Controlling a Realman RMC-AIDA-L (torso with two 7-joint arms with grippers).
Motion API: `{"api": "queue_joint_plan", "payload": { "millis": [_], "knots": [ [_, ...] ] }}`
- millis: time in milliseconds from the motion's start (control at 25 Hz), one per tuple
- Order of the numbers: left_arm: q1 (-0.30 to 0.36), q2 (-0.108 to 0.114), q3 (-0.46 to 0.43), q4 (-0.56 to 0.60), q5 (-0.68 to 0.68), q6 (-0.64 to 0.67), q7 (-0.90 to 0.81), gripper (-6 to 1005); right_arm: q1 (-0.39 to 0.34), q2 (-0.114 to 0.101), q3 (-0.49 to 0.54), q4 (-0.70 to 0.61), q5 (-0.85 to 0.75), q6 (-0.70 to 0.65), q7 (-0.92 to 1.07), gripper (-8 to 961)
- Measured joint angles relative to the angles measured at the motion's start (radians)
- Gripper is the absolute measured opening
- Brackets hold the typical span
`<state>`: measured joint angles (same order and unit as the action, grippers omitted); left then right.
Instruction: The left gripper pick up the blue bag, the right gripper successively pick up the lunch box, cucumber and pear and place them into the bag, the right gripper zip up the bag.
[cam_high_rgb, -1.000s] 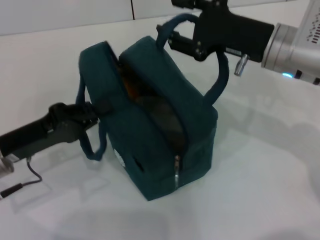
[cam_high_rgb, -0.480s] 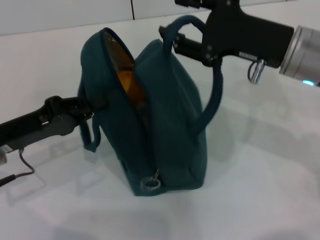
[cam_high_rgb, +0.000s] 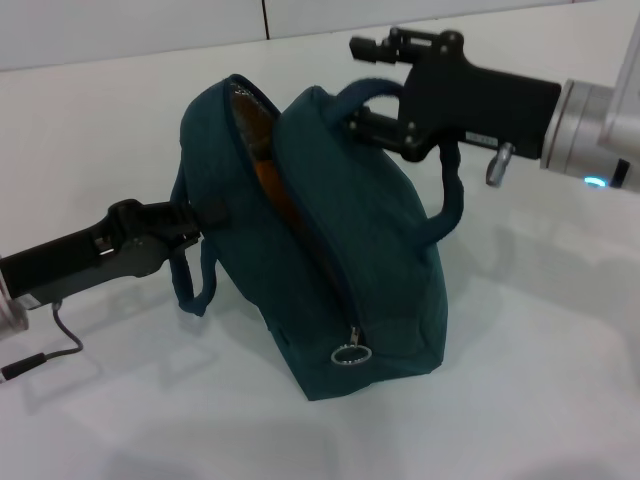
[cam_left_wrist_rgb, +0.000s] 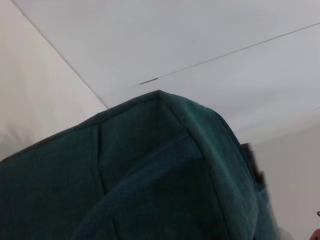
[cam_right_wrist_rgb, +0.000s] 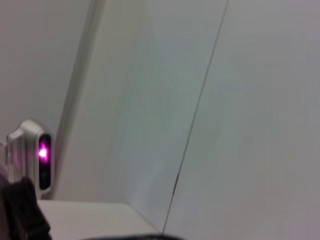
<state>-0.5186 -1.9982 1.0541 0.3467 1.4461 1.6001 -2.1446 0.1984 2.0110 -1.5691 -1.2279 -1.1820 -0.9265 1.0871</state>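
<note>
My left gripper (cam_high_rgb: 192, 222) is clamping the side of the blue bag (cam_high_rgb: 330, 260), which is standing tilted on the white table (cam_high_rgb: 540, 340), its zip partly open, orange showing inside; my right gripper (cam_high_rgb: 375, 95) is reaching through the bag's far loop handle (cam_high_rgb: 445, 190); whether it is clenched I cannot tell.

Head view overlooks the blue bag (cam_high_rgb: 330, 250); left wrist hugs it; right wrist faces walls.

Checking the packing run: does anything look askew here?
Yes. The blue bag leans over, pulled between the left claw on its side and the right claw at its handle; its zipper is open.
</note>
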Motion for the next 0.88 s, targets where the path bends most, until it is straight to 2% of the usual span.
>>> {"api": "queue_joint_plan", "payload": {
  "millis": [200,440,520,640,880],
  "knots": [
    [-0.002,0.000,-0.002,0.000,-0.001,-0.002,0.000,56,-0.009,-0.003,0.012,0.013,-0.002,-0.038,0.044,558],
    [-0.005,0.006,-0.003,0.011,-0.002,-0.011,0.000,56,-0.021,-0.025,0.094,0.019,-0.073,-0.128,0.222,558],
    [-0.005,0.006,-0.003,0.019,-0.005,-0.013,0.000,56,-0.022,-0.025,0.140,0.030,-0.129,-0.191,0.290,558],
    [-0.013,0.006,-0.003,0.022,-0.006,-0.016,0.000,56,-0.011,-0.020,0.243,0.067,-0.197,-0.363,0.385,558],
    [-0.026,0.002,-0.003,0.022,-0.004,-0.035,0.001,56,-0.001,-0.014,0.432,0.121,-0.199,-0.591,0.421,558]
  ]
}}
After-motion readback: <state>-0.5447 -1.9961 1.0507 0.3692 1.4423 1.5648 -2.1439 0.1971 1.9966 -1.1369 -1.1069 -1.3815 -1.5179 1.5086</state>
